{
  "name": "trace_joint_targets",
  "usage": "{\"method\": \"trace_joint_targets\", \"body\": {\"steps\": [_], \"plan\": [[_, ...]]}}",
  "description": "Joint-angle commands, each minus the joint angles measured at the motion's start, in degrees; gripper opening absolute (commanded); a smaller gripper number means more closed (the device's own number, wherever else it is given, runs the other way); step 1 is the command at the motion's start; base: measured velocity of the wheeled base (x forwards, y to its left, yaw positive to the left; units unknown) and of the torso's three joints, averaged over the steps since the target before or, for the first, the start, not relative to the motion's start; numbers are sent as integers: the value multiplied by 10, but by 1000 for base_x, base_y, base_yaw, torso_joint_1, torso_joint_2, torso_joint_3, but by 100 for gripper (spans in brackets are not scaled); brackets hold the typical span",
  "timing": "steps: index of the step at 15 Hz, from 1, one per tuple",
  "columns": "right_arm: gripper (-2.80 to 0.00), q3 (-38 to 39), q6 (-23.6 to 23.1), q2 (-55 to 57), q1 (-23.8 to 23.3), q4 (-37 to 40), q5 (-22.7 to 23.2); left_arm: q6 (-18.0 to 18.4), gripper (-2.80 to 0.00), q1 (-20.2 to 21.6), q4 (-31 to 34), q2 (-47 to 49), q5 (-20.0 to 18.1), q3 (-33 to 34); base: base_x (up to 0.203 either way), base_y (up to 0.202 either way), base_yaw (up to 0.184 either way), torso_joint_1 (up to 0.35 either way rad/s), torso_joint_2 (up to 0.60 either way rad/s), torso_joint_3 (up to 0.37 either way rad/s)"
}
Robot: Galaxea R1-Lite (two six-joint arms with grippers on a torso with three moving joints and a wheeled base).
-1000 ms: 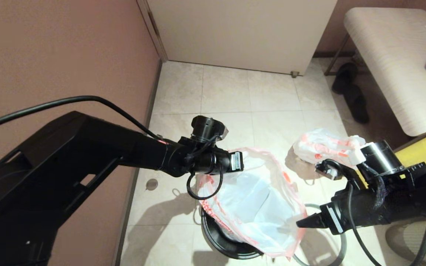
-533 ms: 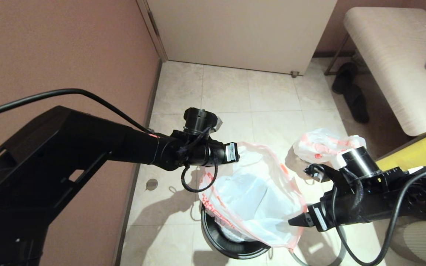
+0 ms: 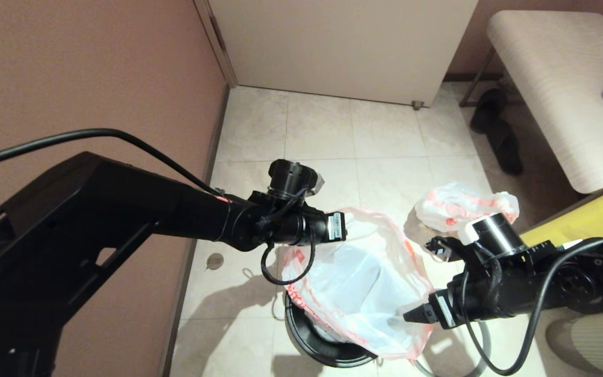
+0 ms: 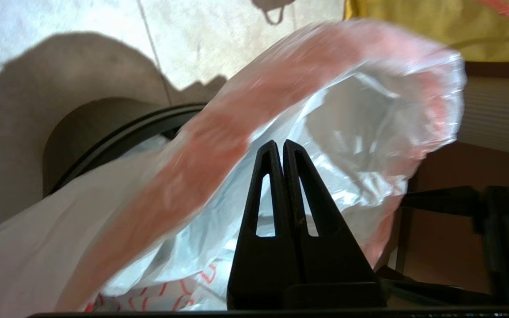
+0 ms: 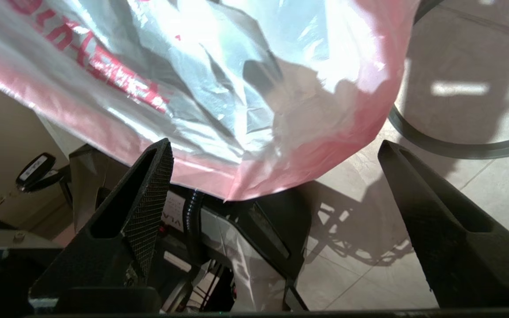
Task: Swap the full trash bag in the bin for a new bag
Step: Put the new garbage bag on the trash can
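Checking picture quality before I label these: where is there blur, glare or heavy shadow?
Left wrist view: the pink band of the new bag is smeared by blur, and a broad shadow covers the floor. Right wrist view: bright glare on the bag's film, sharp shadows on the tiles. Head view: crisp, with arm shadows beside the bin.

new bag point(image 3: 364, 283): thin translucent white plastic, crinkled, glossy, with a pink printed band at the mouth
full bag point(image 3: 461, 207): thin white plastic, bunched, red print
bin point(image 3: 314, 343): black, shiny inside
hoop point(image 5: 453, 148): smooth grey, at the bin's 3 o'clock
floor point(image 3: 333, 131): pale stone-look tile, slight sheen
right claw point(image 5: 276, 159): matt black plastic, cross-hatched pad
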Motion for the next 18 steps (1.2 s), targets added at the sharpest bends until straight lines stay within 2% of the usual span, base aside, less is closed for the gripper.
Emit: {"method": "trace_joint_targets", "body": {"steps": [1, 4, 5, 8, 10, 12, 15, 16, 18], "plan": [[0, 12, 3, 31, -7, -27, -1, -1, -280, -2, 5, 2, 0, -25, 0, 0, 0, 0, 0, 0], [0, 28, 22, 83, -9, -136, 0, -1, -280, -1, 66, -3, 9, -51, 0, 0, 0, 0, 0, 0], [-280, 31, 33, 98, -9, -173, 2, -1, -280, 0, 74, -9, 9, -48, 0, 0, 0, 0, 0, 0], [-280, 45, 37, 117, -9, -198, 10, -2, -280, 0, 107, -51, 9, -31, 0, 0, 0, 0, 0, 0], [-280, 55, 36, 109, -7, -200, 13, -4, -280, -3, 137, -113, 9, 5, 0, 0, 0, 0, 0, 0], [-280, 60, 34, 83, -3, -200, 19, -11, -280, -15, 169, -178, 32, 46, 0, 0, 0, 0, 0, 0], [-280, 61, 36, 66, 18, -199, 19, -39, -280, -49, 211, -250, 104, 146, 0, 0, 0, 0, 0, 0], [-280, 63, 37, 60, 24, -199, 19, -51, -280, -64, 212, -263, 115, 187, 0, 0, 0, 0, 0, 0], [-280, 65, 39, 59, 35, -199, 19, -104, -280, -113, 190, -266, 126, 246, 0, 0, 0, 0, 0, 0]]}}
